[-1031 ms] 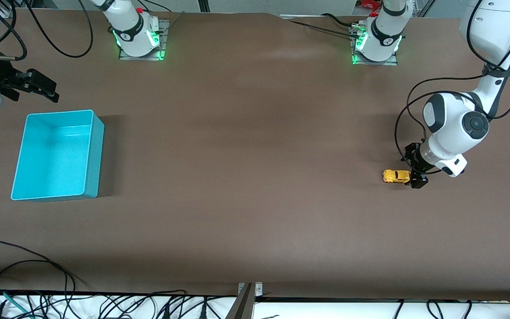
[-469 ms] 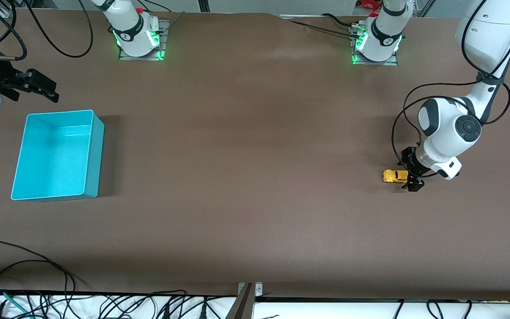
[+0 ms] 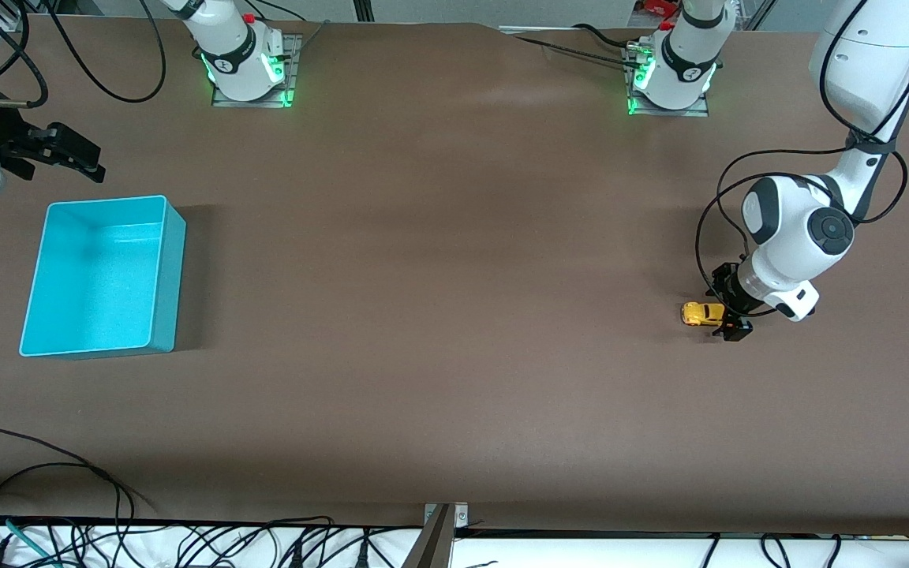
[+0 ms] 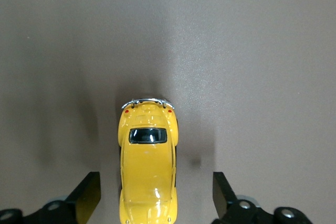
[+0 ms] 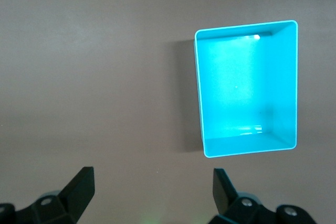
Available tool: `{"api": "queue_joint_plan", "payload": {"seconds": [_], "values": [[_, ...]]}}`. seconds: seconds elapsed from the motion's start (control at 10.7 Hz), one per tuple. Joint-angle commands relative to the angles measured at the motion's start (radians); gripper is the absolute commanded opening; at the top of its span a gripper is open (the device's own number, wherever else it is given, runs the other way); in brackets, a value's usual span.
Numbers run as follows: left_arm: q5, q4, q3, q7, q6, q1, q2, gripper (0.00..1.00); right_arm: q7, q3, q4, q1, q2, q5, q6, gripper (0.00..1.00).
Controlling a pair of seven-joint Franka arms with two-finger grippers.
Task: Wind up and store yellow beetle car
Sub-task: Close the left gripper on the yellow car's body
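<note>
The yellow beetle car (image 3: 701, 313) stands on its wheels on the brown table near the left arm's end. My left gripper (image 3: 727, 312) is low at one end of it, open, with a finger on each side and gaps between. In the left wrist view the car (image 4: 147, 167) lies between the two dark fingers (image 4: 84, 198), not touched. The teal bin (image 3: 102, 276) sits empty at the right arm's end; it also shows in the right wrist view (image 5: 245, 87). My right gripper (image 3: 68, 154) waits open and empty above the table beside the bin.
Cables (image 3: 44, 481) lie along the table edge nearest the front camera. The two arm bases (image 3: 245, 59) stand at the table's farthest edge.
My left gripper has come down a little toward the table at the car. The car and the right arm have not moved.
</note>
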Motion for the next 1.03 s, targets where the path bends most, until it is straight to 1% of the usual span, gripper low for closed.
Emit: {"api": "queue_joint_plan", "payload": {"seconds": [0.0, 0.09, 0.19, 0.38, 0.56, 0.75, 0.94], "values": [[-0.001, 0.016, 0.0, -0.007, 0.003, -0.004, 0.008, 0.5, -0.005, -0.002, 0.011, -0.001, 0.001, 0.016, -0.006, 1.0], [-0.001, 0.016, 0.0, -0.002, 0.003, -0.004, 0.008, 0.23, -0.005, -0.002, 0.014, -0.001, 0.001, 0.016, -0.006, 1.0], [-0.001, 0.016, 0.0, -0.002, 0.003, -0.004, 0.008, 0.01, -0.005, -0.002, 0.015, -0.001, 0.001, 0.016, -0.006, 1.0], [-0.001, 0.016, 0.0, -0.003, 0.002, -0.004, 0.006, 0.0, -0.005, -0.002, 0.015, -0.001, 0.001, 0.016, -0.006, 1.0], [-0.003, 0.031, -0.003, -0.028, -0.014, -0.012, -0.02, 0.0, -0.005, -0.002, 0.015, -0.001, 0.001, 0.016, -0.006, 1.0], [-0.003, 0.045, -0.003, -0.12, -0.092, -0.07, -0.049, 0.0, -0.005, -0.002, 0.015, -0.001, 0.001, 0.016, -0.006, 1.0], [-0.001, 0.045, -0.002, -0.192, -0.132, -0.117, -0.044, 0.0, -0.005, -0.002, 0.014, -0.001, 0.001, 0.016, -0.006, 1.0]]}}
